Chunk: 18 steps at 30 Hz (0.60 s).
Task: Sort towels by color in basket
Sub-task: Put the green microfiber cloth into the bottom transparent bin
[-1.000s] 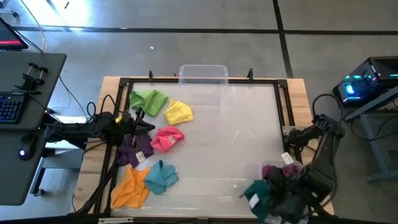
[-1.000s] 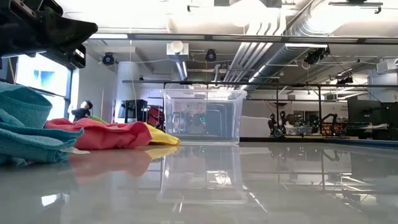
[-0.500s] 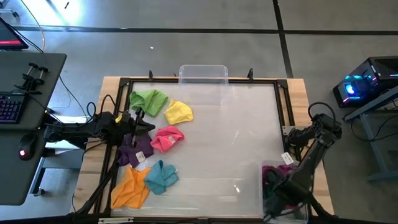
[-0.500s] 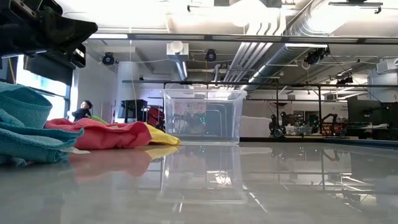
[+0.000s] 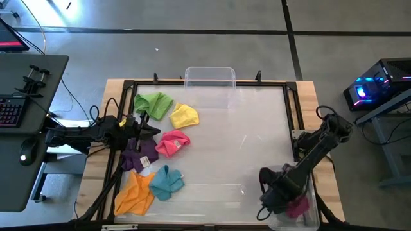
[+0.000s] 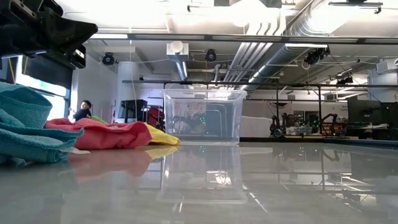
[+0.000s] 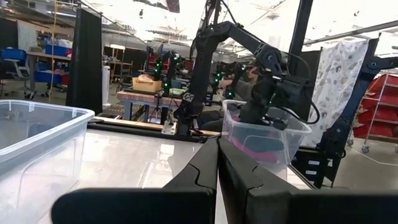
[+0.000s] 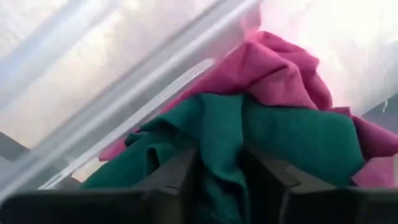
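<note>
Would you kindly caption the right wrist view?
Right tool releases dark green towel above magenta towel inside clear bin.

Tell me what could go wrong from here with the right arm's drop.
The right gripper is releasing the dark green soft towel, jaws opening, over the magenta towel in the clear plastic bin. On release the cloth may cling to the jaws, or drape over the rim. The arm could nudge the light bin.

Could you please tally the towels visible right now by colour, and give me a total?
Light green towel: 1
Yellow towel: 1
Pink towel: 1
Purple towel: 1
Orange towel: 1
Teal towel: 1
Magenta towel: 1
Dark green towel: 1
Total: 8
</note>
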Available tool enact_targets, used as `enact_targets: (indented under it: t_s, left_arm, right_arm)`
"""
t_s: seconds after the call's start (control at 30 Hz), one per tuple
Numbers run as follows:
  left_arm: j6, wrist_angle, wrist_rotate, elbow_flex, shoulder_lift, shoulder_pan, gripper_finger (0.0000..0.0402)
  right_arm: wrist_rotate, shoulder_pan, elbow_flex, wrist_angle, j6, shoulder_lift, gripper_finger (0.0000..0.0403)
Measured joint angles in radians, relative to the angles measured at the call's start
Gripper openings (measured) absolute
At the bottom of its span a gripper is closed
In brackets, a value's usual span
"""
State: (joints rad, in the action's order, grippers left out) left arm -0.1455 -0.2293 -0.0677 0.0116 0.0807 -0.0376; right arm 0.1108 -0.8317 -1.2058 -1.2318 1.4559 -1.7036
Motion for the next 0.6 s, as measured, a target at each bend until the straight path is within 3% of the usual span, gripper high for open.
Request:
enact_targets:
  t_s: [0.2, 0.4, 0.6]
  left_arm:
    - [0.000, 0.000, 0.000, 0.000, 0.000, 0.000, 0.0000]
    - [0.000, -0.001, 0.000, 0.000, 0.000, 0.000, 0.0000]
    - [-0.008, -0.001, 0.000, 0.000, 0.000, 0.000, 0.0000]
  right_arm:
    - [-0.005, 0.000, -0.120, -0.156, -0.009, -0.009, 0.0180]
    - [-0.040, -0.011, -0.312, -0.305, 0.045, -0.006, 0.0188]
    - [-0.202, -0.049, -0.440, -0.339, 0.096, -0.004, 0.0188]
